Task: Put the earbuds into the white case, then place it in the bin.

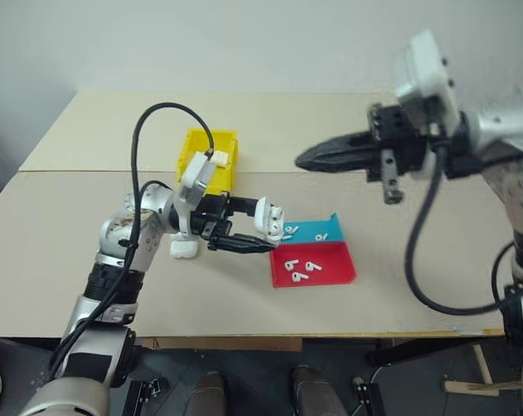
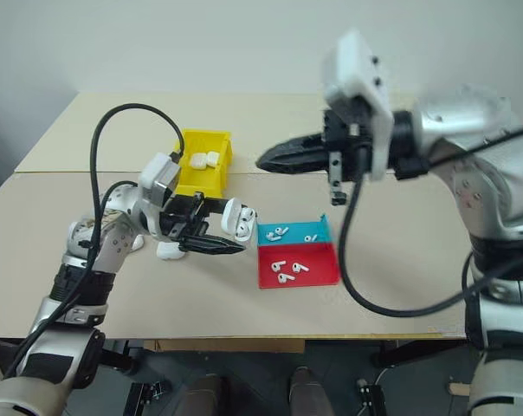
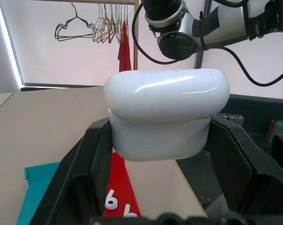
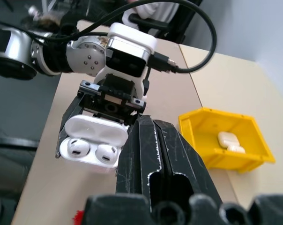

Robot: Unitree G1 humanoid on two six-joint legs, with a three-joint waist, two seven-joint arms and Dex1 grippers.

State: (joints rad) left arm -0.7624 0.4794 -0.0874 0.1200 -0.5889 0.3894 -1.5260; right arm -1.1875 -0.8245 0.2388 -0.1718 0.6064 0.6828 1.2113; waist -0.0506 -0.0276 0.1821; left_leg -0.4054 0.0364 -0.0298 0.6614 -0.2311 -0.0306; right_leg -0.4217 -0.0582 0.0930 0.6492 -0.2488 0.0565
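My left gripper (image 1: 260,227) is shut on the white case (image 1: 268,220), holding it above the table just left of the trays. The case (image 4: 92,145) is open, with two earbuds (image 4: 77,147) seated in it. In the left wrist view the case (image 3: 165,112) sits between both fingers (image 3: 94,154). My right gripper (image 1: 303,160) is shut and empty, raised above the table and pointing left, higher than the case. The yellow bin (image 1: 196,147) stands behind my left hand, with white cases (image 2: 196,160) inside.
A blue tray (image 1: 318,227) and a red tray (image 1: 335,270) lie side by side near the table's middle, each holding loose earbuds (image 1: 289,265). Another white case (image 1: 184,249) rests on the table under my left wrist. The table's front edge is near the trays.
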